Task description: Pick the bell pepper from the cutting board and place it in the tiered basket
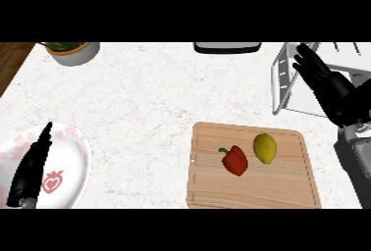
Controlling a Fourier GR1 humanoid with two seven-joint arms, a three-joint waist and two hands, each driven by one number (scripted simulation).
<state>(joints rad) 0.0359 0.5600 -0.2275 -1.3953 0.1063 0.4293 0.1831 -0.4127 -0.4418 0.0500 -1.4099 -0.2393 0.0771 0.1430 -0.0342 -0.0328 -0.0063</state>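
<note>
Bell pepper (235, 160) on cutting board (252, 166), right hand (330, 88) fingers straight, empty, basket (284, 78) edge-cropped

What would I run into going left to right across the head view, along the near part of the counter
Left hand over the plate → cutting board → bell pepper → lemon → right hand, raised at the right edge in front of the tiered basket.

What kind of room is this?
Most likely a kitchen. A wooden cutting board lies on a pale marble-look counter, with a red bell pepper and a lemon on it. A plate lies at the left.
</note>
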